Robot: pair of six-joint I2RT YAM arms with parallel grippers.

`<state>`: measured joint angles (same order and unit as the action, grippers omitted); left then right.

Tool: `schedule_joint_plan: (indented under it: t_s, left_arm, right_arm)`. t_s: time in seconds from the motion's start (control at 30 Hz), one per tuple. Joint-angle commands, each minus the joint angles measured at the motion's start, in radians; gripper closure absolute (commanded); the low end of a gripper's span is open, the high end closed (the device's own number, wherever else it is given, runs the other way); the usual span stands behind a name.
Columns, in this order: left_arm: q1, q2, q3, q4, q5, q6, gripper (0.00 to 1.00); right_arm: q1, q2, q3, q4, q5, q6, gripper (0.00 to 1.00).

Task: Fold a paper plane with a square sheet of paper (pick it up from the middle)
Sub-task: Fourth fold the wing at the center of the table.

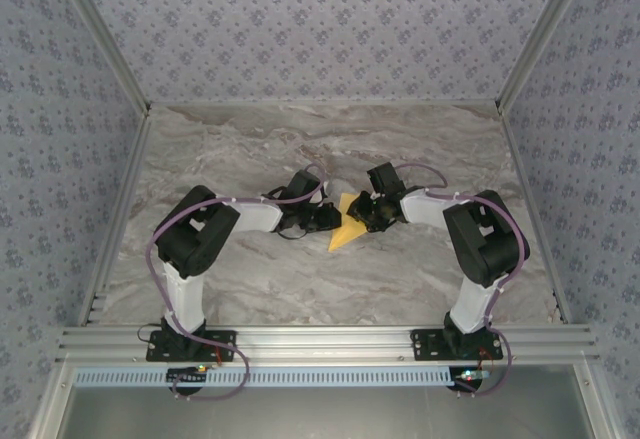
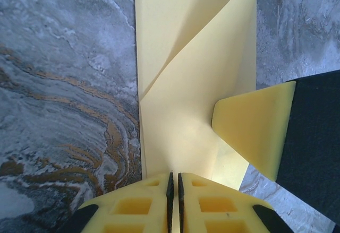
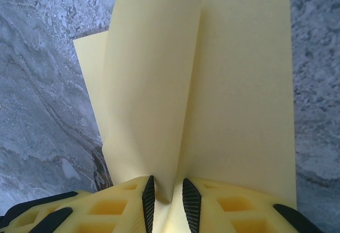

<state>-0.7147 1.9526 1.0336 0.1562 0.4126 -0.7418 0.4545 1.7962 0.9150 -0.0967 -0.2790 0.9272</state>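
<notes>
Two claws are at the square sheet of paper [image 1: 346,232]: the left claw [image 2: 174,190] is slightly parted over the paper, and the right claw [image 3: 169,193] is open around a raised crease. One diagonal fold shows (a start, I judge); most folding is left to do, above the worktop [image 2: 64,84].

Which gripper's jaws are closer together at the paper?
The left gripper: jaws nearly meet over the paper; right gripper is open around a raised fold with a wider gap.
</notes>
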Motion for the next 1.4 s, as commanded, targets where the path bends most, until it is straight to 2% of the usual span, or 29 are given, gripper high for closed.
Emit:
schedule_joint_plan:
  t_s: [0.0,0.67,1.07,1.37]
  left_arm:
    - [-0.003,0.006,0.010,-0.017,-0.018,0.017,0.85]
    - [-0.002,-0.033,-0.019,0.003,-0.050,0.011,0.84]
    - [-0.003,-0.020,-0.024,0.022,-0.038,0.004,0.84]
    - [-0.003,-0.003,-0.015,-0.033,-0.030,0.021,0.88]
  right_arm:
    - [-0.002,0.125,-0.065,-0.175,0.159,0.000,0.70]
    - [0.004,0.143,-0.055,-0.183,0.162,-0.005,0.67]
    - [0.006,0.152,-0.051,-0.188,0.167,-0.007,0.69]
    - [0.009,0.156,-0.048,-0.188,0.161,-0.006,0.71]
